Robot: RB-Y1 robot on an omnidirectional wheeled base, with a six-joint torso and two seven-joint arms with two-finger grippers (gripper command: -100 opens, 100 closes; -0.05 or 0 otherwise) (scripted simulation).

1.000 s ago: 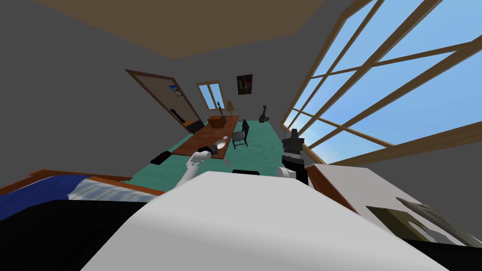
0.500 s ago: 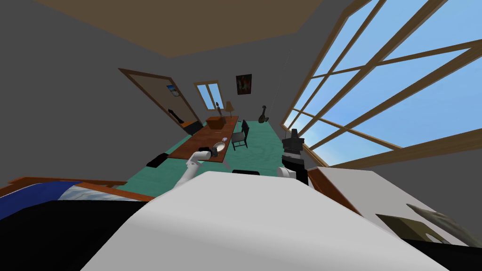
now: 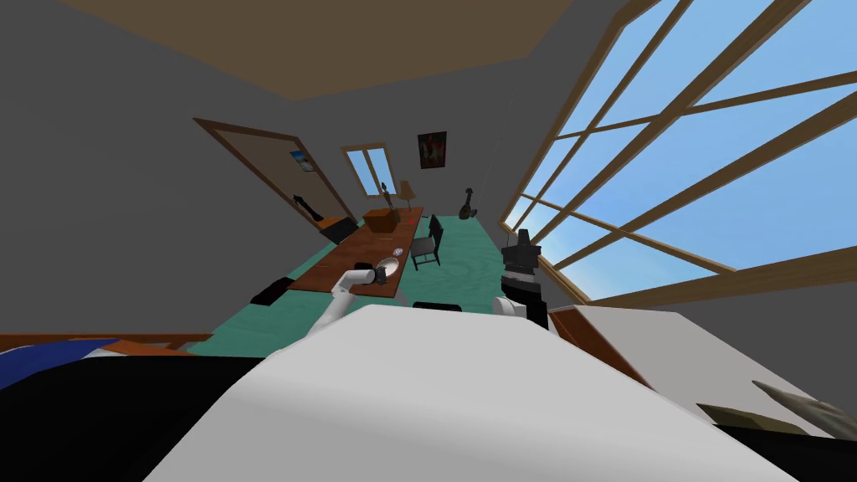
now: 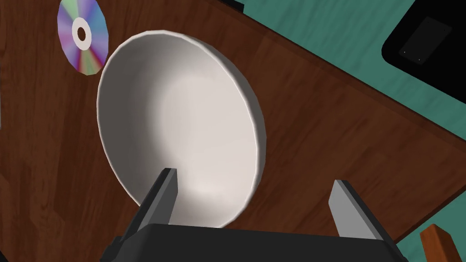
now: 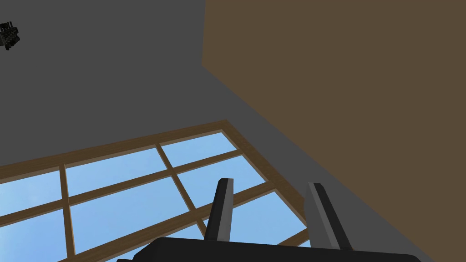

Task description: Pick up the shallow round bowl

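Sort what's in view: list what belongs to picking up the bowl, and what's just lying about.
For the job: white shallow bowl; left gripper, open, straddling its rim; brown table beneath.
Just lying about: shiny disc beside the bowl; brown box at the table's far end; dark chair; right gripper, raised, idle.

White shallow round bowl point(image 4: 182, 132), upright, empty, on brown wooden table point(image 4: 341, 136)

left arm point(image 3: 339, 298): white, dark wrist | right arm point(image 3: 520, 269): black and grey | jaws: thin grey blades, black box
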